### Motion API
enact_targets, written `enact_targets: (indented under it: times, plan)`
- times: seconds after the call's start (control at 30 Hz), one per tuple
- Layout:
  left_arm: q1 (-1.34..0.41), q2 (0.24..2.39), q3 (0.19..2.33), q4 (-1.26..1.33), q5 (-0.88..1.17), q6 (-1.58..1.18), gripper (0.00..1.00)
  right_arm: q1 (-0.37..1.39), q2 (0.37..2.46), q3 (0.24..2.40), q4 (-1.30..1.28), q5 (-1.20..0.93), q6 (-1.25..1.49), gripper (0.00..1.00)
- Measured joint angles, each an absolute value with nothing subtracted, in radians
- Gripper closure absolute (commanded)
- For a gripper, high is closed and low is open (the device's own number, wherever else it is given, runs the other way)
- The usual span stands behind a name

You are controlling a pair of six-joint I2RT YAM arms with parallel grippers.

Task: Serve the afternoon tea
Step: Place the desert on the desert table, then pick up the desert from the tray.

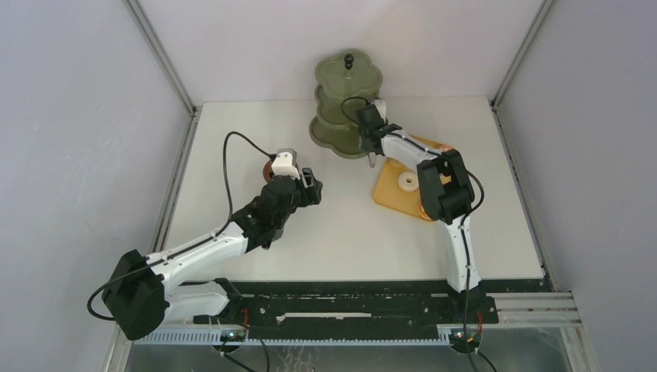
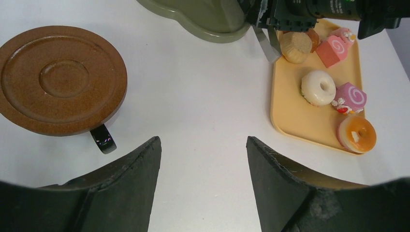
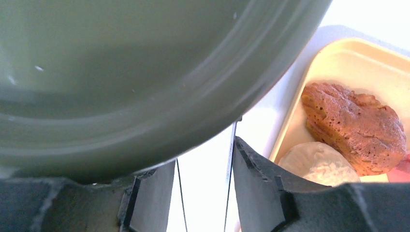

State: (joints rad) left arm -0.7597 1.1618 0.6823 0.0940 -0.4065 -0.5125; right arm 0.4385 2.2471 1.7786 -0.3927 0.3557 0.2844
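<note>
The olive-green stand (image 1: 346, 105) is at the back, its tiers bare where visible. My right gripper (image 1: 371, 142) hangs at its front right edge, shut on thin tongs (image 2: 266, 46) whose tips point down between the stand and the tray. In the right wrist view the tong blades (image 3: 230, 159) run along my fingers under the stand's rim (image 3: 121, 72). A white donut (image 2: 318, 87), orange donut (image 2: 357, 134), pink swirl cakes (image 2: 333, 48), a brown bun (image 3: 355, 128) and a pale bun (image 2: 296, 46) lie on the tray. My left gripper (image 2: 203, 142) is open and empty beside a brown saucer (image 2: 63, 79).
The orange-yellow tray (image 1: 391, 198) lies right of centre, partly under my right arm. The saucer rests on a cup whose dark handle (image 2: 102, 139) sticks out below it, just left of my left fingers. Frame posts and grey walls ring the white table (image 1: 349, 240).
</note>
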Motion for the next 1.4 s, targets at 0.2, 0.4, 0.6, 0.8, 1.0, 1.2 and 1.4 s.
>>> enact_targets:
  times: [0.2,0.4,0.6,0.8,1.0,1.2,1.4]
  plan:
    - [-0.765,1.146,0.682,0.090,-0.407,-0.513,0.30,0.439,2.220,1.708,-0.384,0.356,0.284,0.48]
    - [-0.781,1.122,0.682,0.065,-0.410,-0.513,0.30,0.447,2.156,1.639,-0.384,0.357,0.284,0.48]
    - [-0.801,1.095,0.682,0.041,-0.418,-0.514,0.30,0.459,2.085,1.602,-0.377,0.359,0.285,0.50]
    - [-0.815,1.075,0.682,0.033,-0.429,-0.515,0.31,0.475,2.008,1.531,-0.367,0.361,0.291,0.53]
    - [-0.825,1.067,0.682,0.018,-0.442,-0.515,0.30,0.502,1.920,1.399,-0.350,0.367,0.302,0.55]
    - [-0.829,1.064,0.680,0.013,-0.443,-0.515,0.30,0.550,1.813,1.286,-0.352,0.398,0.321,0.56]
    - [-0.829,1.065,0.677,0.012,-0.443,-0.514,0.31,0.607,1.668,1.219,-0.373,0.443,0.347,0.56]
